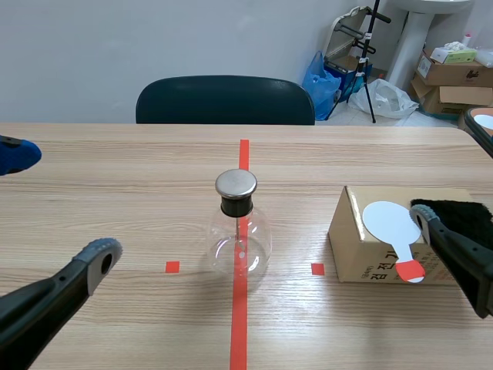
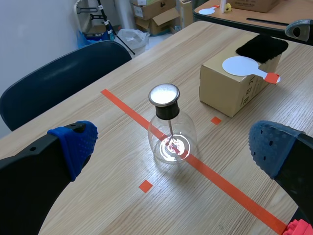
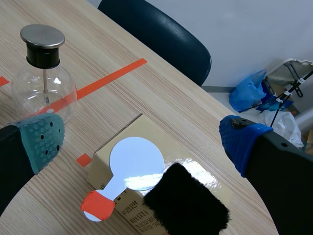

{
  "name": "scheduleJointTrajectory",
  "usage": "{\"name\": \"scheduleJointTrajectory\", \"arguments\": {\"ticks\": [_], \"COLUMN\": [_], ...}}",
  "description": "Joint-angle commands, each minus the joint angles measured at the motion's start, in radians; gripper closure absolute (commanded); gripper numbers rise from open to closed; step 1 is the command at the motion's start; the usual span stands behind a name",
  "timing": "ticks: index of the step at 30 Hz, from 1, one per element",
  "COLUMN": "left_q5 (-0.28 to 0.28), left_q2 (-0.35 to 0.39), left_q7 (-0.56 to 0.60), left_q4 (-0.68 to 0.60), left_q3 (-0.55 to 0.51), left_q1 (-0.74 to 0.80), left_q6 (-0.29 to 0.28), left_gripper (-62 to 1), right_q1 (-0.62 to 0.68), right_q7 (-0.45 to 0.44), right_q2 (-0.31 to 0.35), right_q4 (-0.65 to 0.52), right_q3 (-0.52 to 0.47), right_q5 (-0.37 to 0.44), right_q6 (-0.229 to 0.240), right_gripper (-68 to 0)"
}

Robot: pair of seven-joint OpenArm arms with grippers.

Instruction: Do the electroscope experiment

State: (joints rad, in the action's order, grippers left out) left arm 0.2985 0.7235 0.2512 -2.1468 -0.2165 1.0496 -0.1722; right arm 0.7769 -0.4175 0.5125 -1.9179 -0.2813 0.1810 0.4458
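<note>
Nearest, high above the counter's front edge, the left gripper [image 1: 60, 204] hangs open, its blue-padded fingers spread wide with nothing between them. The flask [image 1: 239, 243] stands ahead of it, well apart. On the other side the right gripper [image 3: 143, 138] is open too, fingers wide, poised above the box [image 1: 356, 250]. In the scene view one of its fingers shows just beside the paddle [image 1: 390, 223]; whether it touches cannot be told.

The counter [image 1: 115, 185] is pale wood grain. An orange-red tape line [image 1: 239, 316] runs away down its middle, with a small tape square [image 1: 172, 267] on each side. The flask stands upright on the line, between the squares: clear round glass, a black neck, a flat metal cap [image 1: 236, 183] and a thin rod [image 2: 171, 131] hanging down inside.

Right of the flask, near the right-hand square, sits the box, brown cardboard. On its top lie two things. The paddle is a white disc with a red-tipped handle that juts over the box's near edge. The fur [image 1: 461, 212] is a black patch just beside the disc.

Past the counter's far edge a dark chair [image 1: 225, 100] is pushed in. Behind it is a plain grey wall [image 1: 154, 38]. On the floor in the far right corner are a blue bag [image 1: 323, 77], a black stand [image 1: 368, 69], a white pedestal [image 1: 412, 42] and stacked cartons [image 1: 451, 73]. A second, dark-edged table [image 2: 234, 17] stands beyond the box.
</note>
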Motion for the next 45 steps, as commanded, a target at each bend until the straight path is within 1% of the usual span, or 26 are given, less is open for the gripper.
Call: {"name": "scheduleJointTrajectory", "arguments": {"ticks": [1,3,12,35,37,39,45], "left_q5": [-0.019,-0.027,-0.026,-0.026,-0.017,0.005,0.004], "left_q2": [0.003,0.003,0.003,0.003,0.003,0.003,0.003], "left_q7": [0.021,0.020,0.018,0.009,0.009,0.009,0.009], "left_q4": [-0.014,-0.014,-0.014,-0.014,-0.014,-0.014,-0.014], "left_q3": [0.001,0.001,0.001,0.001,0.001,0.001,0.001], "left_q1": [-0.008,-0.016,-0.084,-0.083,-0.083,-0.083,-0.083], "left_q6": [0.001,0.000,0.001,-0.002,-0.002,-0.002,-0.002], "left_gripper": [-62.3,-62.3,-62.3,-62.3,-62.3,-62.3,-62.3], "right_q1": [0.002,0.002,0.002,0.002,0.002,0.002,0.002], "right_q7": [-0.015,-0.015,-0.015,-0.026,-0.026,-0.026,-0.026], "right_q2": [0.008,0.008,0.008,0.008,0.008,0.008,0.008], "right_q4": [-0.006,-0.006,-0.006,-0.006,-0.006,-0.006,-0.006], "right_q3": [-0.015,-0.015,-0.015,-0.015,-0.015,-0.015,-0.015], "right_q5": [0.014,0.014,0.014,0.014,0.014,0.014,0.014], "right_q6": [-0.003,-0.003,-0.003,-0.003,-0.003,-0.003,-0.003], "right_gripper": [-67.9,-67.9,-67.9,-67.9,-67.9,-67.9,-67.9]}}
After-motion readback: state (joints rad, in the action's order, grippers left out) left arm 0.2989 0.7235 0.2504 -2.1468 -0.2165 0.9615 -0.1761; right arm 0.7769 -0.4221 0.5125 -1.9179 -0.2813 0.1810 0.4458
